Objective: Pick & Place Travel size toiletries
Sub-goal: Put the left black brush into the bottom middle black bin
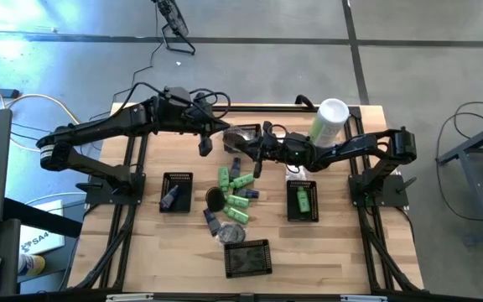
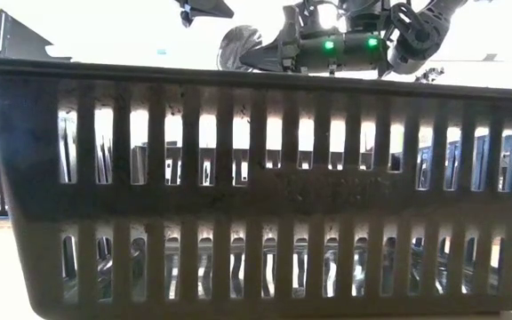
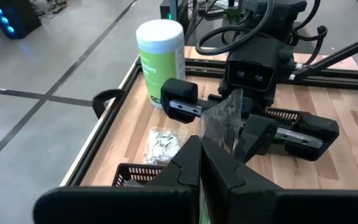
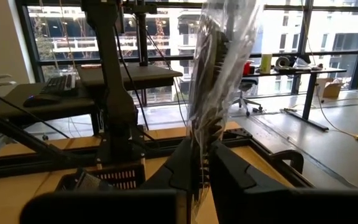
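Observation:
A clear crinkly packet point(image 1: 243, 134) with a dark ribbed piece inside hangs above the table's far middle, between my two grippers. My left gripper point(image 3: 201, 163) comes from the left and is shut on it. My right gripper point(image 4: 201, 169) comes from the right and is shut on it too. Below, several bright green little bottles point(image 1: 237, 186) and dark pieces point(image 1: 216, 200) lie loose on the wooden table point(image 1: 342, 252). A white packet point(image 3: 160, 144) lies on the wood by a black basket point(image 3: 143, 172). My left gripper pinches the clear packet by one edge point(image 3: 215, 134) between its two fingers, coming from the table's left and slanting slightly down. The packet stands up past the fingertips, clear of the table. My right gripper pinches the packet's lower edge point(image 4: 201, 140) between its two fingers, level, from the table's right. The packet rises upright above the fingers point(image 4: 225, 171), clear of the table.
Black mesh baskets stand at the left point(image 1: 176, 191), right point(image 1: 302, 200) and near middle point(image 1: 248, 257); the near one fills the low view point(image 2: 256, 178). A tall pale-green canister point(image 1: 329, 122) with a white lid stands at the far right.

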{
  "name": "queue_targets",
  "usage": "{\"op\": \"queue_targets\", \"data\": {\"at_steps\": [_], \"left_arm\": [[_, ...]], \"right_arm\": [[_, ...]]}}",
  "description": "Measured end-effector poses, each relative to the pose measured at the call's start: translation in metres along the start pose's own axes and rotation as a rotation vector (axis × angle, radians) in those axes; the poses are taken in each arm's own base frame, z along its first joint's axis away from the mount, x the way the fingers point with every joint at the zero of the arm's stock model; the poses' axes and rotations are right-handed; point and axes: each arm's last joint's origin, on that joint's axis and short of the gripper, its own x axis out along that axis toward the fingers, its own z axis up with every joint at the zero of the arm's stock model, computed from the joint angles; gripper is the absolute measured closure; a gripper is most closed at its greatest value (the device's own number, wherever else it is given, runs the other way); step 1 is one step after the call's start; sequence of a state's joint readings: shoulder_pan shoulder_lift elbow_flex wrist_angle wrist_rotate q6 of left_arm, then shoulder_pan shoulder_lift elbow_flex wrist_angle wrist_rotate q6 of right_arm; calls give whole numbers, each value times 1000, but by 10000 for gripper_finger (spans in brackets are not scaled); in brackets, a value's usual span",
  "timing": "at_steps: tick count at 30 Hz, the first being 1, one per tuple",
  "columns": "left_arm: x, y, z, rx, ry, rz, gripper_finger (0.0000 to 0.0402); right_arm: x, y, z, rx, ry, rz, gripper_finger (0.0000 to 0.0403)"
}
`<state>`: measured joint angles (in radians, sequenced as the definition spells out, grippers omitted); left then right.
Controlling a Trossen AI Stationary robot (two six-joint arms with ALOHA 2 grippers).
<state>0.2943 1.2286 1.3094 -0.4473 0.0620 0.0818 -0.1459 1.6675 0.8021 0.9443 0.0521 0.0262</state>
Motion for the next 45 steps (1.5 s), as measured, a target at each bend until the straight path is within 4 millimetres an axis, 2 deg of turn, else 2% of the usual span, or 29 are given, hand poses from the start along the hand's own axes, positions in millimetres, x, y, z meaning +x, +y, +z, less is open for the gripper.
{"op": "queue_targets", "data": {"at_steps": [7, 10, 20, 23, 25, 29, 33, 37, 40, 45], "left_arm": [[4, 1, 2, 21, -19, 3, 401], [9, 1, 0, 19, -9, -3, 389], [14, 1, 3, 22, -42, -18, 283], [4, 1, 10, -2, -72, -7, 270], [-10, 2, 21, -12, -119, 25, 269], [-35, 2, 29, -6, -150, 67, 268], [-53, 1, 22, -7, -93, 78, 268], [-66, -1, 12, -6, -51, 83, 268], [-64, -2, -2, -6, -62, 65, 277], [-56, -6, -43, -11, -102, 54, 310]], "right_arm": [[-1, 0, 4, 3, -19, 0, 378], [-1, 0, 4, 3, -19, 0, 378], [-1, -1, 3, 8, -11, -39, 378], [-1, -2, 3, 8, -5, -74, 378], [-1, -2, 2, 8, -5, -87, 378], [-3, 0, 7, 10, -16, -100, 378], [-7, 6, 17, 12, -23, -81, 378], [-18, 13, 29, 7, 49, -57, 378], [-28, 21, 37, 34, 128, -36, 378], [-44, 39, 57, 51, 210, -27, 378]]}}
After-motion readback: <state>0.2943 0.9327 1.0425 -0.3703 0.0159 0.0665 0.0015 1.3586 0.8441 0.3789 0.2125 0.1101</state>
